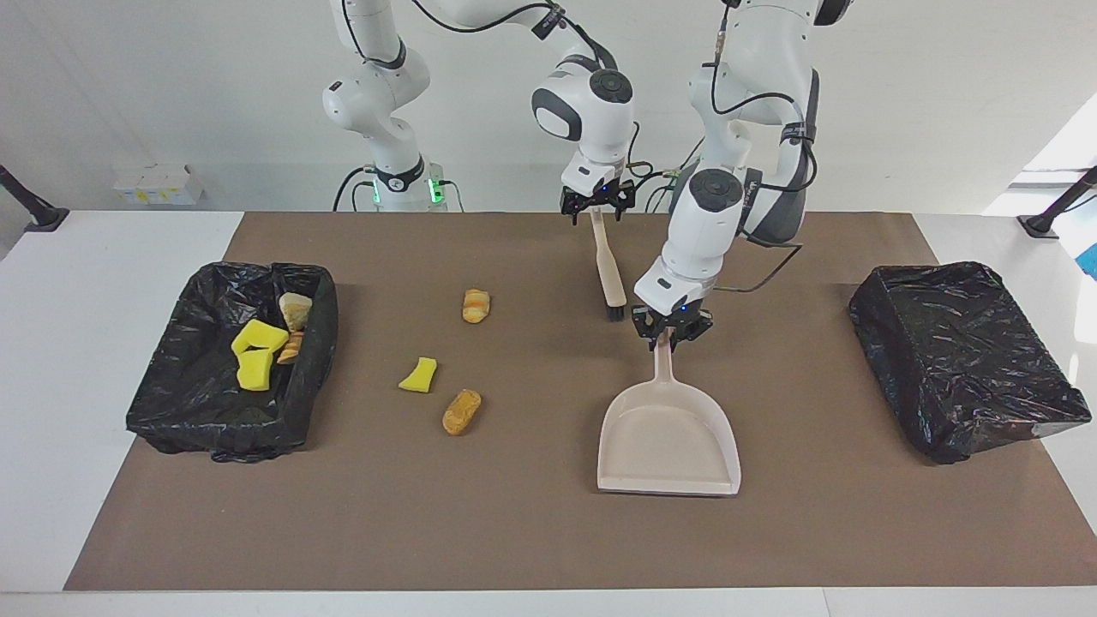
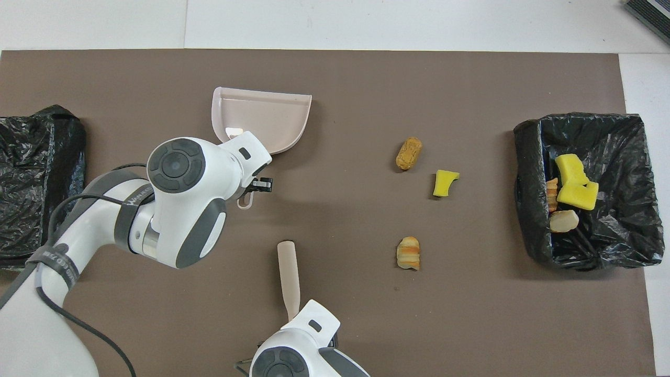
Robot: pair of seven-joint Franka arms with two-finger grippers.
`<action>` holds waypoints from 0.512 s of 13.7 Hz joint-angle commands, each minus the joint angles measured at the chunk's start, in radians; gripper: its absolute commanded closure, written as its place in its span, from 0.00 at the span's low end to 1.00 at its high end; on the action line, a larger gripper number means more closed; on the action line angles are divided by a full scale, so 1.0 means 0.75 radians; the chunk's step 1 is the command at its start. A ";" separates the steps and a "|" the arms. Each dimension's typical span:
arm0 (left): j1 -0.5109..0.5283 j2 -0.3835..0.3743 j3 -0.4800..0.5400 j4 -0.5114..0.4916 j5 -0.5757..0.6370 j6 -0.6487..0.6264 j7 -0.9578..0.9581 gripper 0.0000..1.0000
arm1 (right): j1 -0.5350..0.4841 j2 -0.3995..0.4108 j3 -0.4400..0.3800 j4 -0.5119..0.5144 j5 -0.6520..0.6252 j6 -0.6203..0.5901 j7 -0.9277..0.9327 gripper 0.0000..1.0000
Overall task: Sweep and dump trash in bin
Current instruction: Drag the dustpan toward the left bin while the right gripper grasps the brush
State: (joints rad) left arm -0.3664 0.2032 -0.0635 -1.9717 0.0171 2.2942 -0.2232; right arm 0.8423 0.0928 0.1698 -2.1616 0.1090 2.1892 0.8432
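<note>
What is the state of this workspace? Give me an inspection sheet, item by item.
Surface: brown mat on white table.
Job's things: dustpan, brush and three loose scraps on the mat; other scraps in the bin at the right arm's end; second bin shows none.
Clutter: nothing seen.
Grippers: left gripper shut on the dustpan handle; right gripper open over the brush handle's end.
Cables: black cables hang along both arms.
Surroundings: white wall, small white box beside it.
</note>
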 commanded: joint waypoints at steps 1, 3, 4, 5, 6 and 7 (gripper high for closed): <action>0.093 -0.026 -0.005 0.052 0.020 -0.093 0.311 1.00 | 0.032 -0.023 -0.005 -0.047 0.029 0.043 0.011 0.04; 0.173 -0.030 -0.005 0.129 0.012 -0.223 0.513 1.00 | 0.033 -0.021 -0.005 -0.047 0.029 0.057 0.009 0.19; 0.206 -0.032 -0.005 0.172 0.008 -0.297 0.581 1.00 | 0.033 -0.021 -0.005 -0.047 0.029 0.057 0.001 0.29; 0.241 -0.032 -0.007 0.219 0.008 -0.369 0.657 1.00 | 0.033 -0.021 -0.005 -0.047 0.029 0.057 -0.001 0.43; 0.267 -0.034 -0.005 0.256 0.006 -0.424 0.730 1.00 | 0.033 -0.019 -0.005 -0.047 0.029 0.057 -0.005 0.63; 0.296 -0.034 -0.005 0.283 0.006 -0.469 0.788 1.00 | 0.033 -0.017 -0.005 -0.045 0.029 0.057 -0.014 0.85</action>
State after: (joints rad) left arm -0.1785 0.1841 -0.0576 -1.8026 0.0171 2.0075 0.2977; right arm 0.8645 0.0927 0.1695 -2.1752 0.1092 2.2072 0.8432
